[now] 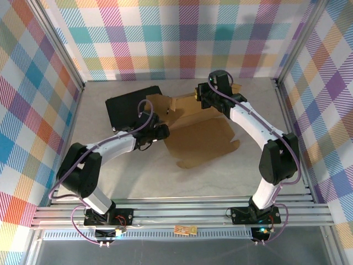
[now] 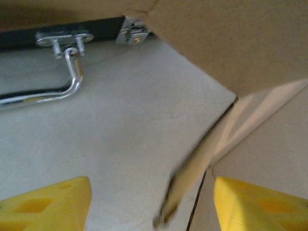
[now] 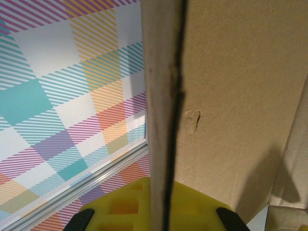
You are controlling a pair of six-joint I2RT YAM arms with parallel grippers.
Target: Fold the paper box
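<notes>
We are seeing one desk carrying one box, spread mid-desk beside one case. Two grippers: the right gripper is clenching its far flap, the left gripper is hanging released at its left edge.

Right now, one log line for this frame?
task: fold box, unfinished | right gripper: shut on box far edge | left gripper: open, low at box's left edge, near case
</notes>
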